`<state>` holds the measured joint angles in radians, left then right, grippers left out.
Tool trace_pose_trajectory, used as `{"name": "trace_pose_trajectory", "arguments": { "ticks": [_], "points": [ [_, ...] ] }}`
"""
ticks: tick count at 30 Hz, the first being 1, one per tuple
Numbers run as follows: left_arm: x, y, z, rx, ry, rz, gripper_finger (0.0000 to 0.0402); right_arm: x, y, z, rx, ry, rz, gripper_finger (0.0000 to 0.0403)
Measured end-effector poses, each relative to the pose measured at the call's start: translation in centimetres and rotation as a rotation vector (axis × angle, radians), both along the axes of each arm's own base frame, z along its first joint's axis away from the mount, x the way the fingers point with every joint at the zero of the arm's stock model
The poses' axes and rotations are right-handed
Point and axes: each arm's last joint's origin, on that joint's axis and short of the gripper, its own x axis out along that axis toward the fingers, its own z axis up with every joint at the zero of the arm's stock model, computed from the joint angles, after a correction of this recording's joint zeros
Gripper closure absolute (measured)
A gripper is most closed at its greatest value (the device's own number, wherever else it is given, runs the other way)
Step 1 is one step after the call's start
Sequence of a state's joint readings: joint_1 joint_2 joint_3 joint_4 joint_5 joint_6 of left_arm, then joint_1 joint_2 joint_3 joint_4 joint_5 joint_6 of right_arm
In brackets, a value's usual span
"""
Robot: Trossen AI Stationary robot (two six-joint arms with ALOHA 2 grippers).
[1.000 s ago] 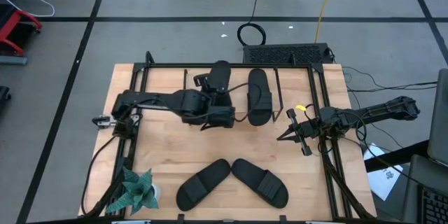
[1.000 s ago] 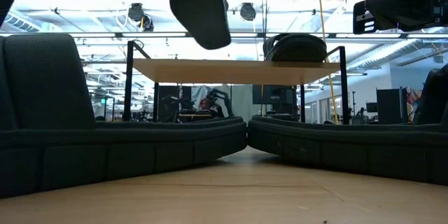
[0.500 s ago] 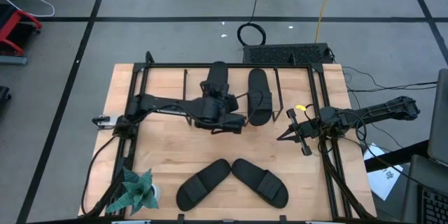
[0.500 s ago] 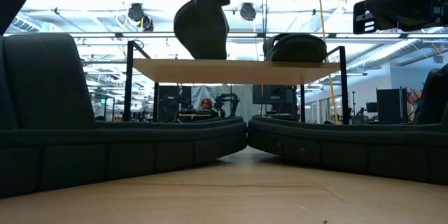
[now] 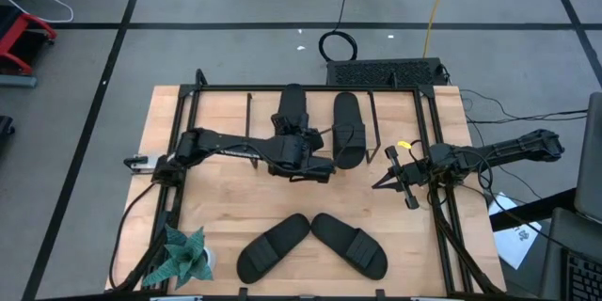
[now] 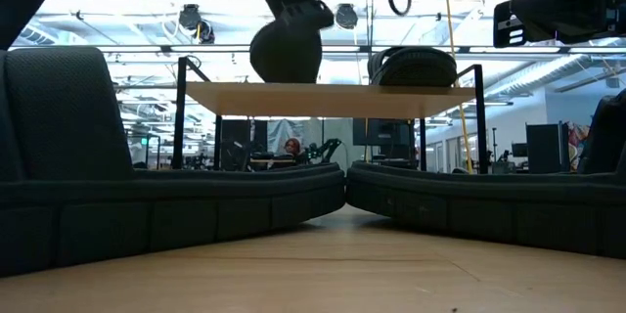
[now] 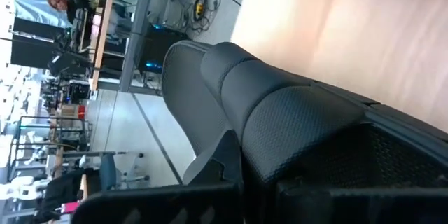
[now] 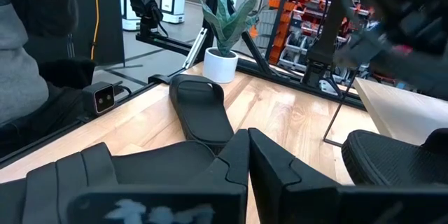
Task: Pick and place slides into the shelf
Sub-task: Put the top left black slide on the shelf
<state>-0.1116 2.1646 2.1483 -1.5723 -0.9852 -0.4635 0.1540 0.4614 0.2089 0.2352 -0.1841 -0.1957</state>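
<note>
Left end effector [image 5: 299, 141], on an arm stretched level across the table, clamps a matte black ribbed-strap slide [image 5: 292, 111] being lowered onto the low light-wood shelf [image 6: 333, 99] beside another slide [image 5: 347, 130]. Right end effector [image 5: 395, 181] hangs pinched closed, empty, near the table's right edge.

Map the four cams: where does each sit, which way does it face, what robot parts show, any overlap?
High: overhead, straight down; both arms, shelf, left gripper on a slide.
Low: tabletop level, facing the room; near slides, shelf beyond, left arm above.
Left wrist: on the left arm, along its held slide; own fingers.
Right wrist: on the right arm, across the table to a plant; own fingers shut.
Shared: high and low both show the held slide over the shelf.
</note>
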Motion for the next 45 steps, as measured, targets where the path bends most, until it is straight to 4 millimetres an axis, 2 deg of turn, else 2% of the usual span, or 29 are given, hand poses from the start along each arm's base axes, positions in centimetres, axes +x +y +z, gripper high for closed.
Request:
{"name": "trace_pose_trajectory", "arguments": {
  "ticks": [10, 23, 38, 41, 45],
  "points": [
    [1.1, 0.0, -2.4, -0.001, 0.042, 0.012, 0.0401, 0.0, 0.0, -0.1, -0.001, 0.005, 0.0, 0.0403],
    [1.4, -0.1, -3.1, -0.009, 0.056, 0.012, 0.0401, 0.1, 0.0, -0.1, -0.002, 0.011, 0.0, 0.0403],
    [1.7, -0.1, -3.2, -0.101, 0.007, 0.032, 0.04, 0.1, 0.0, -0.1, -0.002, 0.01, 0.0, 0.0403],
    [1.8, -0.2, -3.2, -0.122, -0.002, 0.031, 0.0389, 0.1, 0.0, -0.1, -0.002, 0.01, 0.0, 0.0403],
    [1.8, -0.2, -3.3, -0.152, -0.004, 0.032, 0.0355, 0.1, 0.0, -0.1, -0.002, 0.01, 0.0, 0.0403]
  ]
}}
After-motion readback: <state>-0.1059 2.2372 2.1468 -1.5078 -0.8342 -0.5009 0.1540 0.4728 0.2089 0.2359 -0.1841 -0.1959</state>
